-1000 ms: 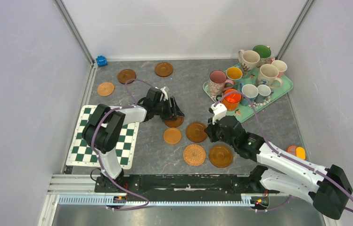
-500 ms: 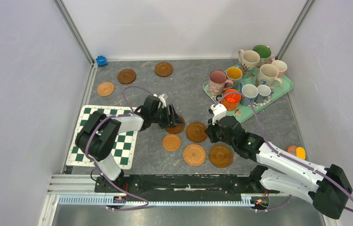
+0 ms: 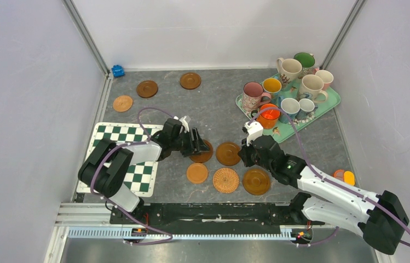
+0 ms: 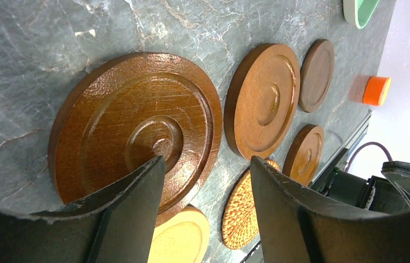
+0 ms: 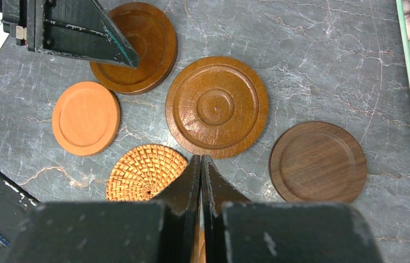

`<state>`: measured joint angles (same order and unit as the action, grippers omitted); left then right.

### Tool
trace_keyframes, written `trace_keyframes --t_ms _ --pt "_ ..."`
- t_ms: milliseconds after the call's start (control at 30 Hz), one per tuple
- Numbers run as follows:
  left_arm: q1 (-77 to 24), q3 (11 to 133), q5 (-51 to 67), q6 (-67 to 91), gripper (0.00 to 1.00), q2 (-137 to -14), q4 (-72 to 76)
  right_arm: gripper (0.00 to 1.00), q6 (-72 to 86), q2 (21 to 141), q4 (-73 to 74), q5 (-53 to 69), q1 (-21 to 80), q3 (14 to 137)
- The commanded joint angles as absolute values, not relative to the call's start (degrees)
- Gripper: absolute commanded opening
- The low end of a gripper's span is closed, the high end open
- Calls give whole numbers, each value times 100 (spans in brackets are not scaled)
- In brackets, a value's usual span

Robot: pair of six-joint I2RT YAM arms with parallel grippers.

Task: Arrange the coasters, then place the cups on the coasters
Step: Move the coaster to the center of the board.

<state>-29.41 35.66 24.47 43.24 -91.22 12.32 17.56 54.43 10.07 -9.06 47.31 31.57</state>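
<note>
A cluster of coasters lies mid-table. My left gripper (image 3: 198,146) (image 4: 207,164) stands open low over a ringed brown coaster (image 3: 205,155) (image 4: 137,129), one finger (image 4: 131,203) over its centre, the other over bare table. A light orange coaster (image 3: 197,173) touches its near side. Beside these are a woven coaster (image 3: 226,179) (image 5: 145,171), two brown coasters (image 3: 228,153) (image 3: 257,181) and a dark coaster (image 5: 317,161). My right gripper (image 3: 244,158) (image 5: 201,160) is shut and holds nothing, above the gap between them. Three more coasters (image 3: 147,88) lie far left. The cups (image 3: 253,94) stand on the mint tray (image 3: 325,107).
A green-white checkered mat (image 3: 112,164) lies at the near left beneath the left arm. A small blue object (image 3: 117,70) sits in the far left corner. Small orange and yellow pieces (image 3: 345,176) lie by the right wall. Walls close in both sides.
The left gripper has drawn back toward the near edge, and the ringed brown coaster and the light orange coaster have slid that way with it. The right arm has stayed put.
</note>
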Motion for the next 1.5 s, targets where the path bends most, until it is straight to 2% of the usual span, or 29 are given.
trace_keyframes --t_ms 0,600,900,1200,1467 --pt "-2988 3225 1830 4246 67 -9151 -149 0 1816 5465 872 -883 4759 3139" --pt "-2989 3427 1331 4012 69 -8907 -552 0 1807 5490 923 -790 4757 3164" --pt "-2962 3824 1234 3912 70 -9311 -611 0 1813 5475 923 -785 4754 3164" --pt "-2953 4069 807 3834 70 -9359 -825 0 1795 5449 915 -797 4754 3129" --pt "-2958 4178 893 3872 70 -9323 -781 0 1784 5456 893 -808 4754 3129"
